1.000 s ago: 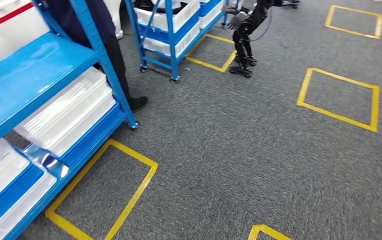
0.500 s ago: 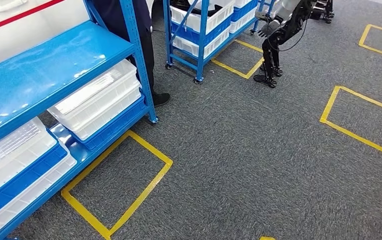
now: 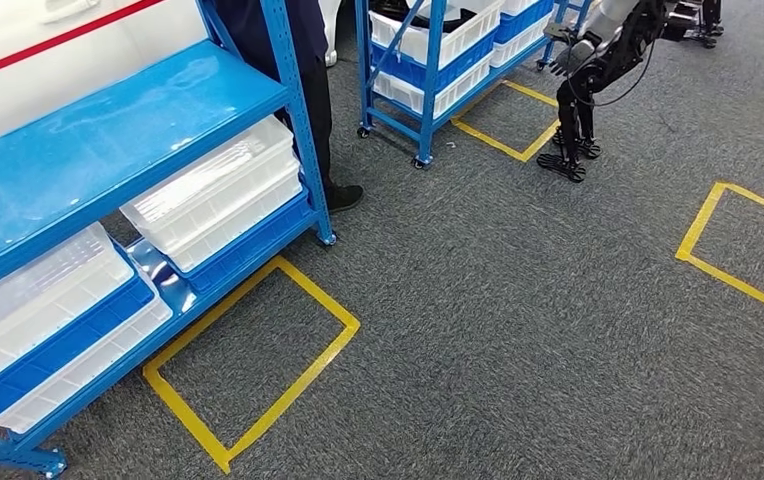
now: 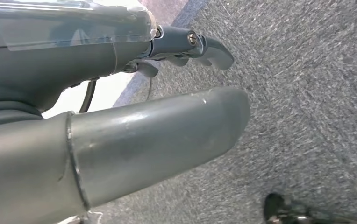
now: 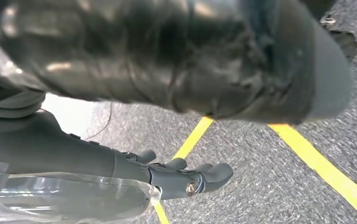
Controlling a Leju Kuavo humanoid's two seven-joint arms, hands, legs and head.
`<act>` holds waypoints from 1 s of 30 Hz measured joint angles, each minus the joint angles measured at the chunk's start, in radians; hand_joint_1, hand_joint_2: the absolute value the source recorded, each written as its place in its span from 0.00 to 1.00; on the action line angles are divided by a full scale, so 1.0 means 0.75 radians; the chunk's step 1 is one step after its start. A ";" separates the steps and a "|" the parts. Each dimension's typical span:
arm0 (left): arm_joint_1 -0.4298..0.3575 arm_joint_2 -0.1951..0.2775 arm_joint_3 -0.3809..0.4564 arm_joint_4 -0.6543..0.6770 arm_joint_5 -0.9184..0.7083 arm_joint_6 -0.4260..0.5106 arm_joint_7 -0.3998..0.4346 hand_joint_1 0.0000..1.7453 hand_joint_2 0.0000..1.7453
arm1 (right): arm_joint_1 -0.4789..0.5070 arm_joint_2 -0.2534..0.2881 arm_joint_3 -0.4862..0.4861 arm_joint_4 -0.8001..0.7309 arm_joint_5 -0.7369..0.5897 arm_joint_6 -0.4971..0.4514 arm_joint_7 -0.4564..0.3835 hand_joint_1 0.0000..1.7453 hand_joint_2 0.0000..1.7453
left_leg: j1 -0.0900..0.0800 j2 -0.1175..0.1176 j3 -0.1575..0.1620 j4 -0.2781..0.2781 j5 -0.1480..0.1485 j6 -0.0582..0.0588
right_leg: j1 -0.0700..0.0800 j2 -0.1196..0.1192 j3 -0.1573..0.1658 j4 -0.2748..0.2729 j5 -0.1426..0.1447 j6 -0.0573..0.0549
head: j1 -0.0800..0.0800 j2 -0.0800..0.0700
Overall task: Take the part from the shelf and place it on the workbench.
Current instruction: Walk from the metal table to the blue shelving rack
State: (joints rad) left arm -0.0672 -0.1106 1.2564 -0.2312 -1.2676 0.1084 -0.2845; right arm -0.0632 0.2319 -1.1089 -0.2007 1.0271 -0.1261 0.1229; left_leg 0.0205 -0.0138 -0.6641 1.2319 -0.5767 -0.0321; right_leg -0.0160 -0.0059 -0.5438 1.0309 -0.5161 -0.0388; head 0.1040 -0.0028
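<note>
From high on the body, the head view looks down on grey carpet (image 3: 518, 330) marked with yellow tape squares (image 3: 258, 365). At the left stands a blue shelf (image 3: 108, 130) whose lower levels hold white plastic bins (image 3: 220, 190); which of them contains the part cannot be told. A person in dark trousers (image 3: 310, 80) stands just behind the shelf's post, one black shoe (image 3: 343, 196) on the carpet. Farther back, a second blue shelf (image 3: 428, 60) carries more white bins, and another humanoid robot (image 3: 593, 80) stands near it. At the left wrist, the left hand (image 4: 134, 116) hangs above the carpet, thick thumb extended and dark fingers (image 4: 204, 46) loosely apart, holding nothing. At the right wrist, the right hand (image 5: 120, 172) hangs over a yellow tape line, fingers (image 5: 200, 177) slightly curled and separated, empty.
</note>
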 joint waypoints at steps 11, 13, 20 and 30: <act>0.013 -0.002 -0.004 0.000 0.000 0.000 -0.004 0.00 0.00 | -0.002 0.004 -0.001 0.002 0.000 0.000 -0.001 0.00 0.00 | -0.029 0.031 0.163 -0.300 0.122 0.077 | 0.004 -0.039 0.075 0.030 -0.042 0.049 | 0.000 0.000; 0.014 -0.002 -0.004 0.000 0.000 0.000 -0.004 0.00 0.00 | -0.003 0.004 -0.001 0.002 0.000 -0.001 -0.001 0.00 0.00 | -0.024 0.024 0.202 -0.315 0.111 0.092 | 0.001 -0.019 0.031 0.121 -0.071 0.058 | 0.000 0.000; 0.016 -0.006 -0.004 0.000 0.000 -0.003 -0.005 0.00 0.00 | 0.010 0.001 -0.001 0.002 -0.003 0.002 -0.003 0.00 0.00 | -0.016 -0.002 0.318 -0.318 0.017 0.085 | -0.001 0.003 -0.192 0.229 -0.050 0.073 | 0.000 0.000; 0.006 -0.012 -0.004 0.000 0.002 -0.004 -0.007 0.00 0.00 | 0.014 -0.001 -0.003 0.002 -0.002 0.005 -0.001 0.00 0.00 | -0.010 0.007 0.184 -0.006 -0.026 0.014 | 0.009 0.005 -0.043 0.007 0.049 -0.008 | -0.001 0.000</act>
State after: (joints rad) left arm -0.0624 -0.1200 1.2531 -0.2312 -1.2665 0.1055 -0.2895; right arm -0.0528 0.2312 -1.1109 -0.1992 1.0258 -0.1225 0.1225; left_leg 0.0129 -0.0086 -0.5264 1.2270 -0.5965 -0.0217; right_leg -0.0088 -0.0023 -0.5763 1.0364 -0.4791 -0.0447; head 0.1031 -0.0027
